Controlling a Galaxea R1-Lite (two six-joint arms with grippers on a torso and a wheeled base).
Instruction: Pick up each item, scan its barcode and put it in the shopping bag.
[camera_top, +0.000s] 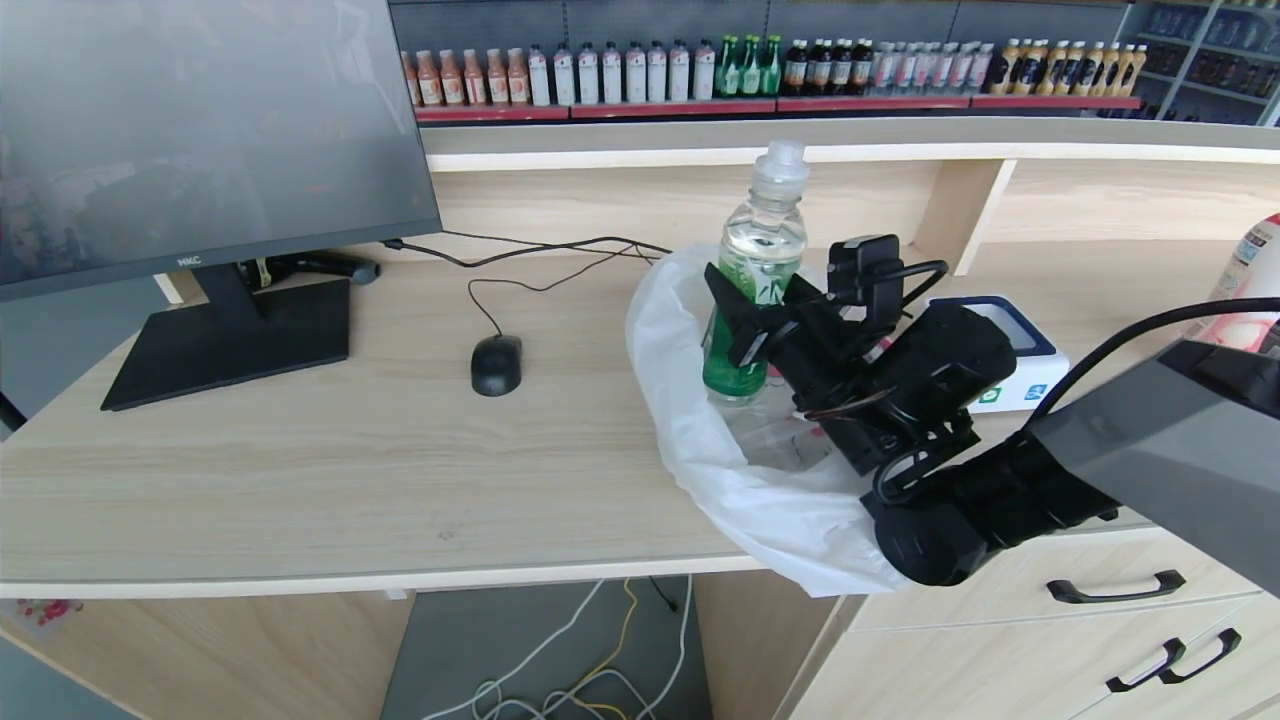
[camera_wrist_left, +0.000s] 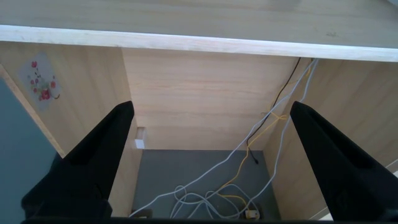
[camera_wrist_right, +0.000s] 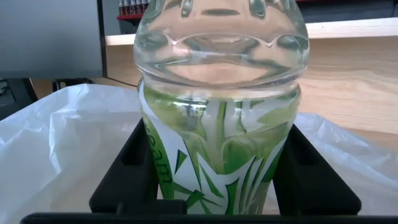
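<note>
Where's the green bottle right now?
In the head view, the green bottle is held upright in the right gripper, over the open white shopping bag at the right of the counter, beside the scanner.

1. Tabletop (camera_top: 350, 480): pale wood grain, with a long front edge.
2. Monitor (camera_top: 200, 130) at the far left, standing on a flat black base (camera_top: 230, 345).
3. Black mouse (camera_top: 496, 365) near the centre. Its thin cord (camera_top: 478, 300) runs back, and a thicker cable (camera_top: 520, 250) trails along the rear.
4. White shopping bag (camera_top: 700, 440) right of the mouse, open and sagging over the front edge.
5. White-and-blue box (camera_top: 1030, 370) just beyond the bag, on the right.

logo on monitor (camera_top: 200, 130) bezel, bottle (camera_top: 760, 250) label illegible
</note>
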